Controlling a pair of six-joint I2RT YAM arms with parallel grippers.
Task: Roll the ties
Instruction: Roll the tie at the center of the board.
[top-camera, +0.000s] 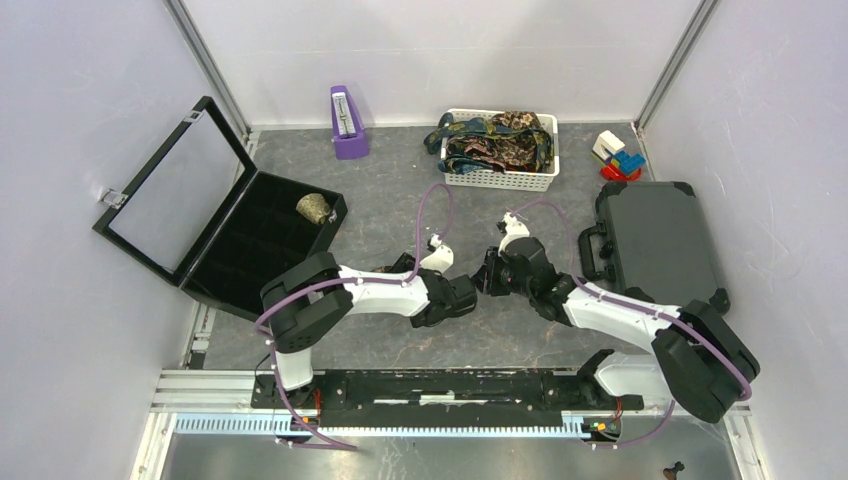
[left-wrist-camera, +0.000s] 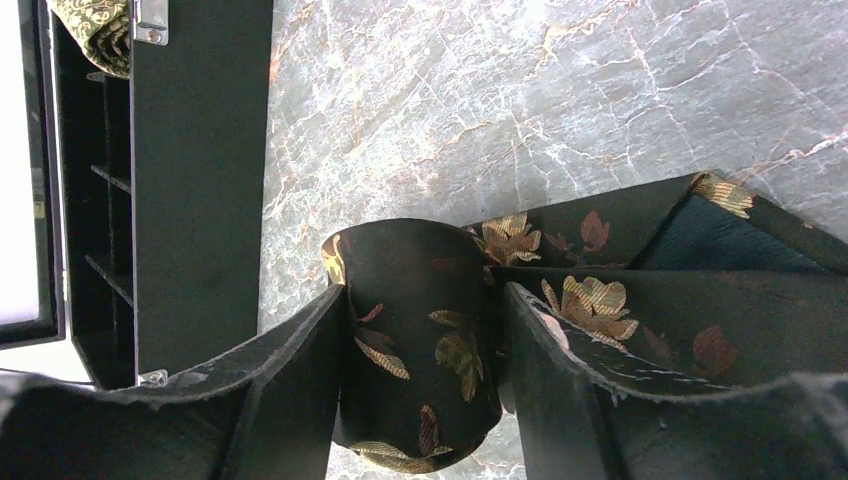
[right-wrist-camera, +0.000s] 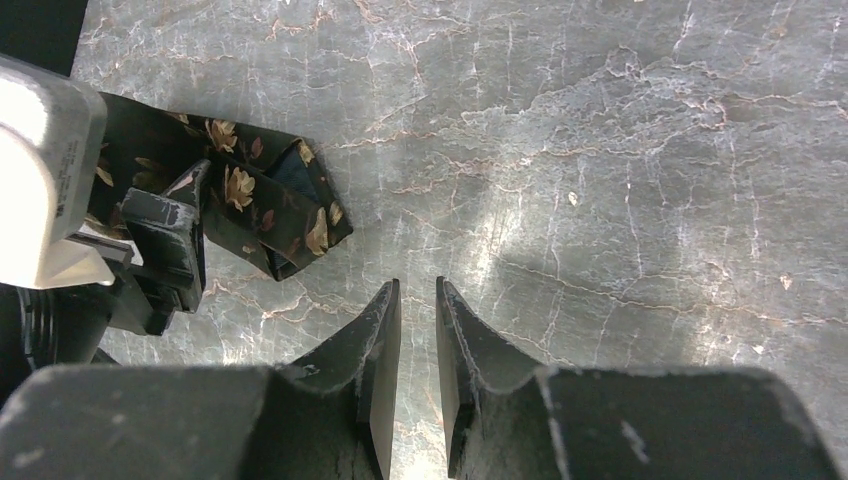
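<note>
My left gripper (left-wrist-camera: 420, 340) is open around the rolled part of a black tie (left-wrist-camera: 425, 330) on the table (left-wrist-camera: 520, 90), its loose pointed end trailing beside it. My right gripper (right-wrist-camera: 418, 330) hovers nearby, nearly closed, holding nothing, the tie off to its side.

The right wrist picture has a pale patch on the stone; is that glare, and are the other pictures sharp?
Right wrist: yes, a bright streak of reflected light crosses the marbled tabletop, with dark shadow beside it. Left wrist: the rolled black tie is crisp, the near jaws slightly soft. Top external: evenly lit, sharp.
</note>
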